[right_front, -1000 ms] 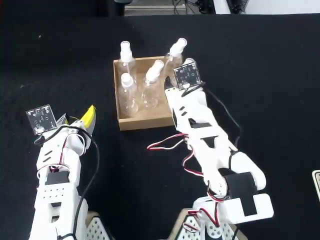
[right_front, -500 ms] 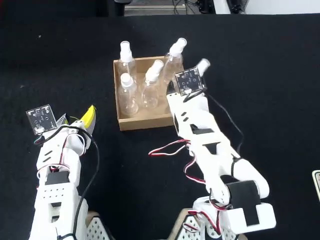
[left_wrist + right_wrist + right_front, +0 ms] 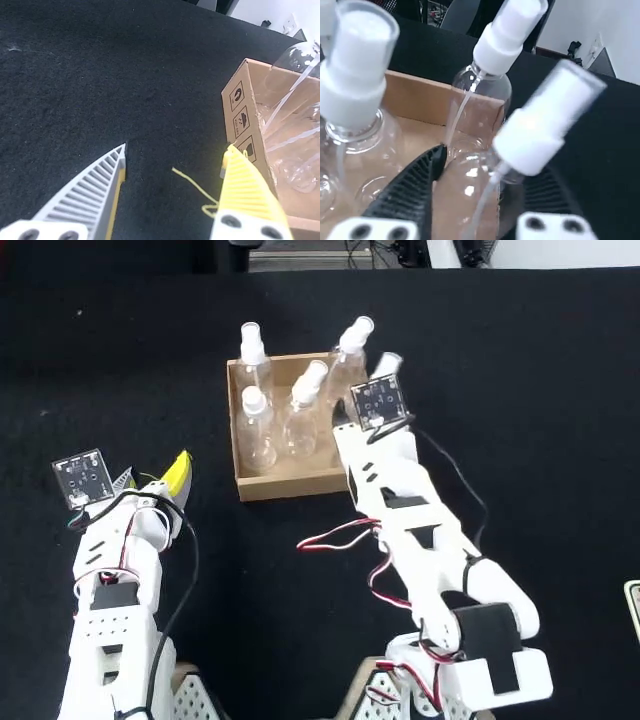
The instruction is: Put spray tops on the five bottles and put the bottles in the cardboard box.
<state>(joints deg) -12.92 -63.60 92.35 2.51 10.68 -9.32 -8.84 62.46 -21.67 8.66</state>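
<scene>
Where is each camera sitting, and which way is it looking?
High view: fixed above the table, looking down on the cardboard box; both arms and the left gripper show.
Left wrist view: on the left wrist, looking past the open left gripper toward the box's outer wall.
Right wrist view: on the right wrist, looking past the right gripper, shut on a bottle, into the box.
Shared: every view shows the box.

Black cloth-covered table [image 3: 540, 360], loose yellow thread [image 3: 192, 183] on it, small pale object [image 3: 633, 600] far right.
</scene>
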